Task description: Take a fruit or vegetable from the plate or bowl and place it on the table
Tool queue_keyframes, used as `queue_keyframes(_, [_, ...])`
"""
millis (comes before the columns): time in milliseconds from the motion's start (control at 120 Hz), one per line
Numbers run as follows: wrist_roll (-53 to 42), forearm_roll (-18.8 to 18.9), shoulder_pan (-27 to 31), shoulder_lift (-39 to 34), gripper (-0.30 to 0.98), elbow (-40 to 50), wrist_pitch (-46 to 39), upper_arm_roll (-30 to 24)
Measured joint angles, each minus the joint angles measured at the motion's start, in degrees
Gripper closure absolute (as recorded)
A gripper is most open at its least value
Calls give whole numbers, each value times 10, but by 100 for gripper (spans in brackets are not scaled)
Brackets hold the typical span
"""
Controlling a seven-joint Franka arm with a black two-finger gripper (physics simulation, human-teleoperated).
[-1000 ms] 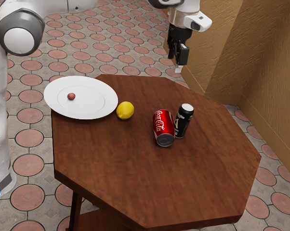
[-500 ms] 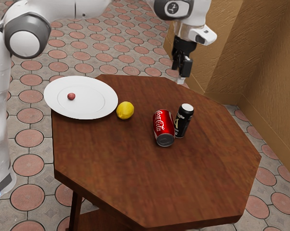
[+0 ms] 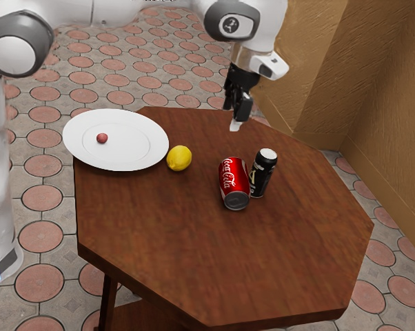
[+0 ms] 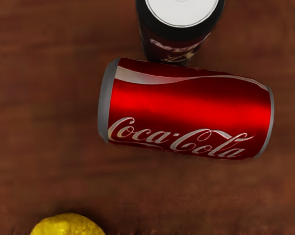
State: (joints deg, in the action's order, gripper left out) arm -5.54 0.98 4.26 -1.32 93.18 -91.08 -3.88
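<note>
- In the exterior view, the tool [image 3: 231, 118] is in the air, higher than the counter [image 3: 283, 255]. Its two fingers stand apart, so it is open, and nothing is held between them.
- The task's thing is, I think, the small reddish round fruit [image 3: 102, 138]. It lies on the white plate [image 3: 152, 153], toward the exterior view's left, and well apart from the tool.
- A yellow lemon [image 3: 179, 158] is on the counter, just beside the plate's rim. I cannot tell if it touches this rim.
- The red Coca-Cola can [image 3: 234, 181] is lying on its side. Just beside it, the black can [image 3: 264, 172] stands upright.
- Behind the counter there is a floor [image 3: 152, 62] with reddish tiles, and a brown wall [image 3: 373, 89] at the exterior view's right.
- In the wrist view, the red can is seen from above, with its white lettering.
- The black can shows its pale round top. The two cans are very close, but I am not sure whether they touch.
- A part of the lemon is visible also, apart from the red can, with bare wood between them.
</note>
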Motion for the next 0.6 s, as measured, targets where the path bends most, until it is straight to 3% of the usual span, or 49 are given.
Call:
queue_keyframes(100, [4,0,0,-123,0,184,-46,12])
queue_keyframes(183, [6,1,2,-203,0,285,-80,18])
queue_keyframes(408, [12,5,1,-339,0,408,-122,54])
queue_keyframes(600, [13,29,-33,-397,0,472,-120,108])
